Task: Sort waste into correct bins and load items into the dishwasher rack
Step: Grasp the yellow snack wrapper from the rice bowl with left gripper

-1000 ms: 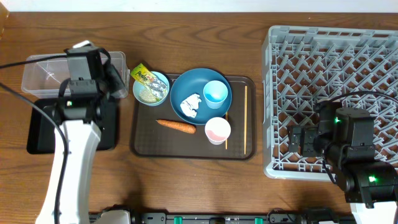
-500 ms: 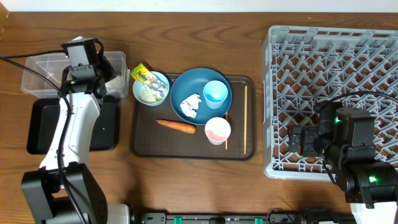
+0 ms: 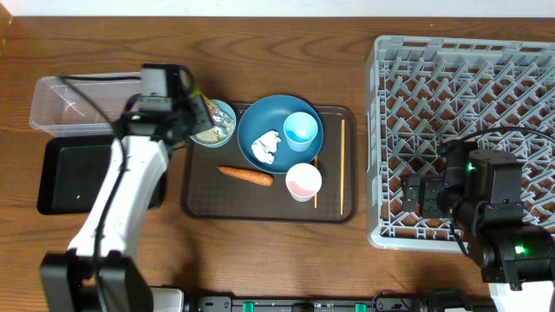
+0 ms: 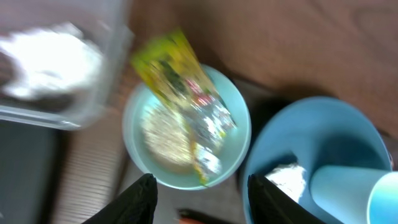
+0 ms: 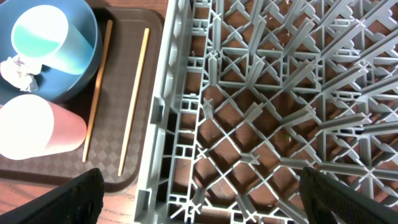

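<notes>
The left gripper [image 4: 200,186] hovered empty, fingers spread, over the small pale-blue bowl [image 4: 235,134]. It seemed lined up to lift the yellow snack wrapper [image 4: 180,81] lying across the rice heap [image 4: 163,138]. The bowl sat at the brown serving tray's [image 3: 329,208] left end, near the clear tub [image 3: 74,102]. The right gripper [image 5: 200,186], spread wide and empty, hung over the dishwasher rack's [image 5: 261,112] edge, likely ready for dishes.

Grey lattice rack [image 3: 460,95] at right; dark brown tray [image 5: 113,124] with fine checker texture; orange carrot [image 3: 245,176]; pink cup [image 3: 303,180]; yellow wrapper [image 4: 180,93].
</notes>
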You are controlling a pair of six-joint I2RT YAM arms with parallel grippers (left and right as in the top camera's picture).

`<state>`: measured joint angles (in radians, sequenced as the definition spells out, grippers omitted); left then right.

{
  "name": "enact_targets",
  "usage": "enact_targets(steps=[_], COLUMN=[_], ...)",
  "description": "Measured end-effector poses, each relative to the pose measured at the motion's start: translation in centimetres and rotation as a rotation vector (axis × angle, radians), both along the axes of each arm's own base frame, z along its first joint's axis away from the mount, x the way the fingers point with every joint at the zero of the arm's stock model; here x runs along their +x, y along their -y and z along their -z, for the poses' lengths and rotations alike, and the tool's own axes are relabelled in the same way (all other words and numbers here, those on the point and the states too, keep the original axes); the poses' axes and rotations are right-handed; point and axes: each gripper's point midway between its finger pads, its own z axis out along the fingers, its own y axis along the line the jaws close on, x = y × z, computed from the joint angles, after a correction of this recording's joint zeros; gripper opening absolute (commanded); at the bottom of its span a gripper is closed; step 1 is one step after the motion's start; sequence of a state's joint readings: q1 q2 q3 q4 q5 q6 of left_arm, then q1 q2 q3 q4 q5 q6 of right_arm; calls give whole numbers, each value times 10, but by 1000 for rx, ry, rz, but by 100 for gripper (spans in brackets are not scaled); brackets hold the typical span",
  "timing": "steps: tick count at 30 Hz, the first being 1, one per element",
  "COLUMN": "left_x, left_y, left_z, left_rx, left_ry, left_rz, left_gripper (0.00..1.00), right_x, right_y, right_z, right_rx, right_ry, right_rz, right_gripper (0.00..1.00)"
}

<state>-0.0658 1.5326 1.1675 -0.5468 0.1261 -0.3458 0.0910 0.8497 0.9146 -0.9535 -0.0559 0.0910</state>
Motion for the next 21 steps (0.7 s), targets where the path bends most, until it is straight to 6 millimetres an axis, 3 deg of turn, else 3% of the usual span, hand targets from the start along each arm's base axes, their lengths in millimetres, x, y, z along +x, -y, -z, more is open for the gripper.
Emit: enact_targets(steps=[4,12,14,16,17,21], left_x=[-1,2,2,5,5,9], left_y=[17,21,21,21,22,22], left_z=[34,78,87,94,97,97], left_rx=[-40,-63,-67,-69,-71,-72], left_ry=[-99,-202,-220,-226,-231,-215], left_rz=[-21,-67,-77,-84,-83,-80], left_gripper=[44,43,32,11,6,6], right_x=[0,0,0,0,0,-2], right_y=[0,0,0,0,0,0], right_z=[0,0,0,0,0,1], right_rx=[0,0,0,0,0,-1], right_ry=[0,0,0,0,-1,-8], right_rz=[1,0,0,0,1,1], right_gripper=[99,99,99,99,99,99])
